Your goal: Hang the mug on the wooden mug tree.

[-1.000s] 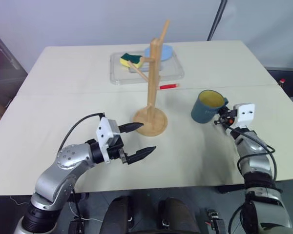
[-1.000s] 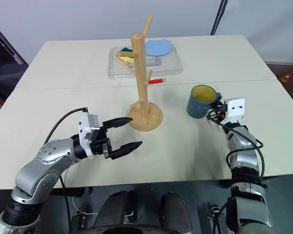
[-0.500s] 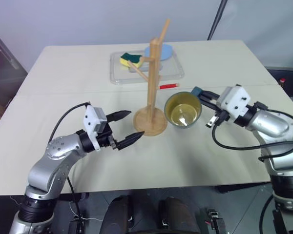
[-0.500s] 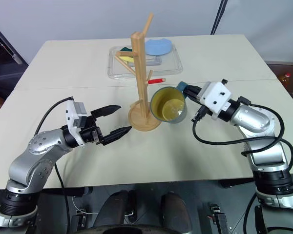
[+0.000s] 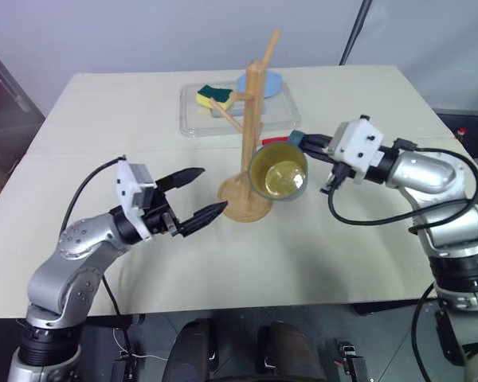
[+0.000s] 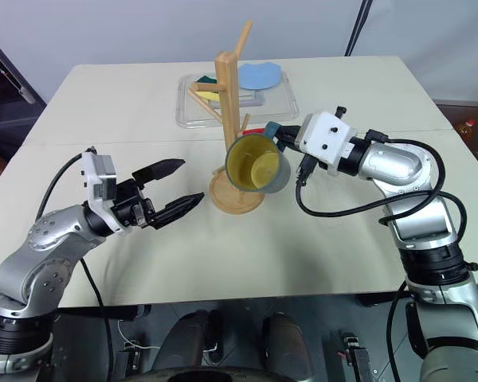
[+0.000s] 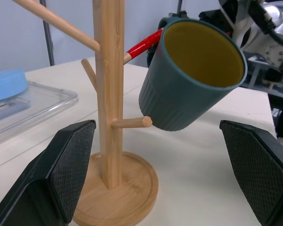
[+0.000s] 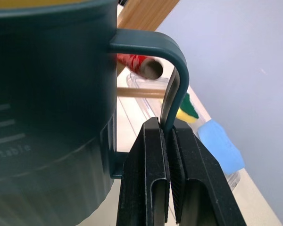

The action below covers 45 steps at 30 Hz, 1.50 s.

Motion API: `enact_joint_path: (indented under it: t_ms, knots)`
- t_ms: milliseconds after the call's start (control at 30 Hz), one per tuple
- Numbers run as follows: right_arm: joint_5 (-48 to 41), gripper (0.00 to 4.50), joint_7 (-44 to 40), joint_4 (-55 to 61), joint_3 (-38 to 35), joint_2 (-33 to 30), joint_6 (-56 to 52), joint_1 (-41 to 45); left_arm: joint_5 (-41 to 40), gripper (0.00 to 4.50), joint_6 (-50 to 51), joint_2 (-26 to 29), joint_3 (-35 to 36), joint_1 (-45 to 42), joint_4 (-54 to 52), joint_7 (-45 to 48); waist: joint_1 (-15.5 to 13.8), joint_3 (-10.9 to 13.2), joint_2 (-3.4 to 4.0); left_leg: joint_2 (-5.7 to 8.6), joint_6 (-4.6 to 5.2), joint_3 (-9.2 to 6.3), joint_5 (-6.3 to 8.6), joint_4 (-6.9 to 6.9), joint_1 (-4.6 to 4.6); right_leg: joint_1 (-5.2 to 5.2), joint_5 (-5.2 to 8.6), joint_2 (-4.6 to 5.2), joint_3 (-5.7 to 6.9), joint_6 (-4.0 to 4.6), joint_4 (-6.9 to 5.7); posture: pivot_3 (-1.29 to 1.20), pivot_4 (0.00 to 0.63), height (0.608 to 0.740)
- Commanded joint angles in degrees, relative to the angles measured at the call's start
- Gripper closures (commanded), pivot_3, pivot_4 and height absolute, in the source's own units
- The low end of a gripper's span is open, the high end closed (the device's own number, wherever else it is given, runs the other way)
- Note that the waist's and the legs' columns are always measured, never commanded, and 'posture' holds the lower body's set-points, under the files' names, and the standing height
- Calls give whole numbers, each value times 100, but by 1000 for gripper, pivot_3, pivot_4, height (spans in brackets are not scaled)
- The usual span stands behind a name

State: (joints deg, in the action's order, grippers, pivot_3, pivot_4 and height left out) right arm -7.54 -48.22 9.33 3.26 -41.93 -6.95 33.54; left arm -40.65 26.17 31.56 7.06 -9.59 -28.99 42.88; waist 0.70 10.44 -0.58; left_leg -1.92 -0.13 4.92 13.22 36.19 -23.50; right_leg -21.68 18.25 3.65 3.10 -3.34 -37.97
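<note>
Mug (image 5: 277, 171) held by its handle in the right gripper (image 5: 312, 144), tilted beside the mug tree (image 5: 250, 135) at frame centre; left gripper (image 5: 197, 193) wide apart, lower left

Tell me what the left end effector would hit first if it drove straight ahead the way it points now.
Probably the tall light-wood mug tree: its post stands dead ahead between the open left end effector's fingers. The dark teal-blue ceramic mug hangs tilted just beside it; depth is hard to judge.
</note>
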Motion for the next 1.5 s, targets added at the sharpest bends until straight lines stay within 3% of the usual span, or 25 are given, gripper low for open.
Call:
enact_joint_path:
  t_ms: [33, 667, 767, 900, 1067, 1233, 1500]
  knots:
    - [87, 4490, -100, -83, 15, -6, 206, 254, -86, 0, -18, 32, 96, -21, -229, -56, 0, 0, 0, 0, 0, 0, 0, 0, 0, 0, 0, 0, 0, 0, 0, 0, 150, 740]
    - [457, 4490, -340, -465, 381, 112, 148, 752, -9, 0, -120, -112, -41, -75, -166, -91, 4, 0, -1, 0, 0, 0, 0, 3, 1, 1, 0, 0, 0, 0, -2, 0, 150, 740]
    - [447, 3464, -345, -471, 357, 118, 128, 777, 4, 0, -136, -133, -43, -69, -161, -102, 4, 0, -1, 0, 0, 0, 0, 3, 1, 2, 0, 0, 0, 0, -2, 0, 150, 740]
    - [473, 1515, -249, -431, 203, 53, 164, 797, 21, 0, -154, -147, -26, -50, -150, -120, 4, 0, -1, 0, 0, 0, 0, 3, 1, 1, 0, 0, 1, 0, -2, 0, 150, 740]
    - [-85, 1515, 12, -270, -644, -5, -360, 301, 216, 0, -146, -167, 45, 197, 109, -319, -9, 0, -1, 0, 0, 0, 0, 1, 1, 2, 0, 0, 1, 0, -1, 0, 150, 740]
    - [-828, 1515, 588, -467, -1643, 537, -695, -689, 859, 0, -647, -611, 287, 438, 895, -1053, -14, 0, -5, 1, 3, -2, 2, 3, 2, 8, 0, 4, 3, 0, 3, 0, 150, 740]
    - [-744, 1515, 1347, -853, -1801, 1509, 122, -1856, 1841, 0, -1515, -1106, 709, 745, 2147, -2074, 20, 0, -2, 0, 3, 4, 1, -2, 5, -1, -1, 1, 1, 0, -8, 0, 150, 740]
